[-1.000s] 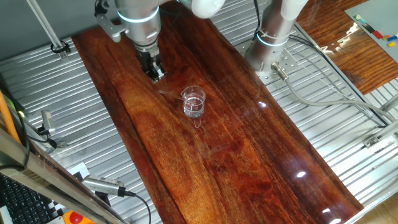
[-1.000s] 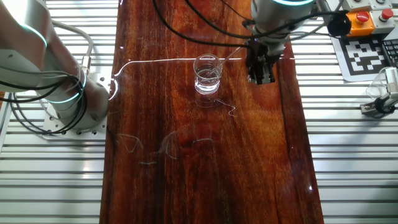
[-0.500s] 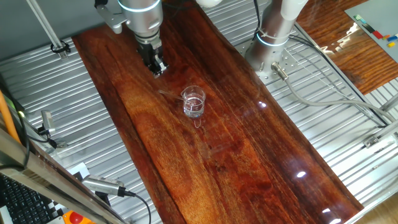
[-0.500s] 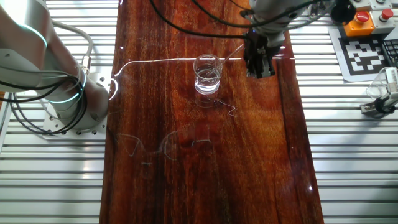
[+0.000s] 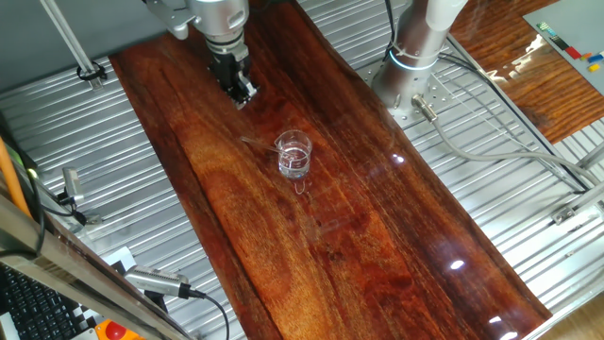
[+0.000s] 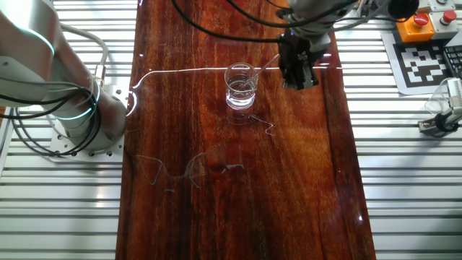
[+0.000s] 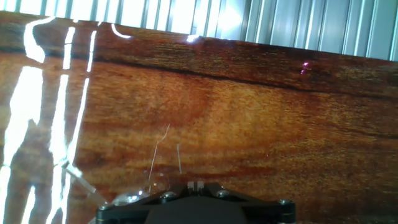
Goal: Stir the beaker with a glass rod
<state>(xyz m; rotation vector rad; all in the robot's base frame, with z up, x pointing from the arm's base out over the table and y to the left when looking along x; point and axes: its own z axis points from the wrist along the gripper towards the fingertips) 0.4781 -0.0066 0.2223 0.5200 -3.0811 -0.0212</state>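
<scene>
One small clear glass beaker (image 5: 294, 154) with a pour lip is standing upright on the glossy dark red-brown wooden worktop (image 5: 377, 255), roughly midway between the two long edges and nearer the far end, as one fixed view shows; the other fixed view is showing the same beaker (image 6: 240, 86) at the middle of the board's width. One very thin transparent glass rod (image 6: 271, 62) is leaning in it, the lower end inside the glass and the upper end slanting out over the rim toward the gripper; in one fixed view only a faint pale streak (image 5: 257, 144) beside the beaker is marking it.

One black two-finger gripper (image 5: 240, 93) is hanging above the board, between the beaker and the far end, pointing down. In the other fixed view the gripper (image 6: 296, 75) is sitting just beside the beaker, toward a long edge, with the rod's upper end close to it; whether they are touching cannot be told. The fingers are shut together. The hand view is showing the dark base of the gripper (image 7: 193, 208), the beaker's rim and the rod's upper end over the wood grain.
</scene>
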